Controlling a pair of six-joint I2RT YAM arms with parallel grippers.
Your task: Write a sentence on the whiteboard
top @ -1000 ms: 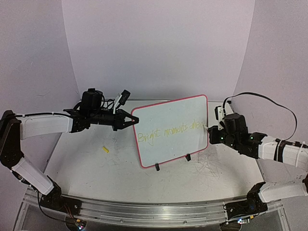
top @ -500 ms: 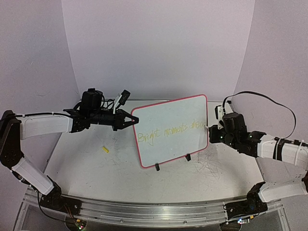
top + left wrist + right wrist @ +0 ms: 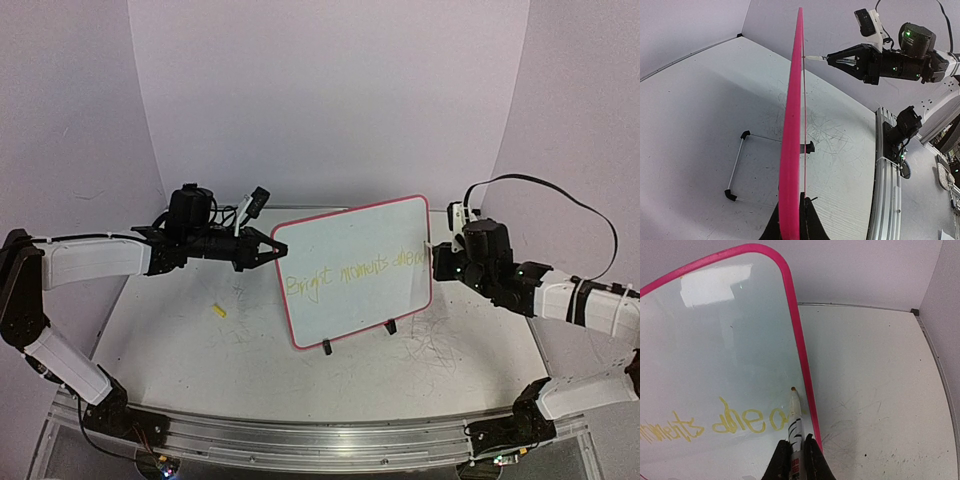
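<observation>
The whiteboard [image 3: 355,270], white with a pink rim, stands tilted on its black clips. Its left edge sits between the fingers of my left gripper [image 3: 272,249], which is shut on it; in the left wrist view the board [image 3: 792,140] shows edge-on. The yellow sentence [image 3: 352,272] runs across the board, and its last word shows in the right wrist view [image 3: 742,421]. My right gripper [image 3: 436,262] is shut on a white marker [image 3: 794,421]. The marker's tip [image 3: 793,389] is at the board's right side, just above the end of the last word, next to the pink rim [image 3: 801,347].
A small yellow marker cap [image 3: 219,311] lies on the scuffed table left of the board. A wire stand with black corners [image 3: 737,170] lies behind the board. The metal rail [image 3: 300,432] runs along the near table edge. Grey scribbles [image 3: 440,345] mark the table at right.
My right gripper has risen slightly and moved left, bringing the marker tip up to the board's right side. The left arm and board have not moved.
</observation>
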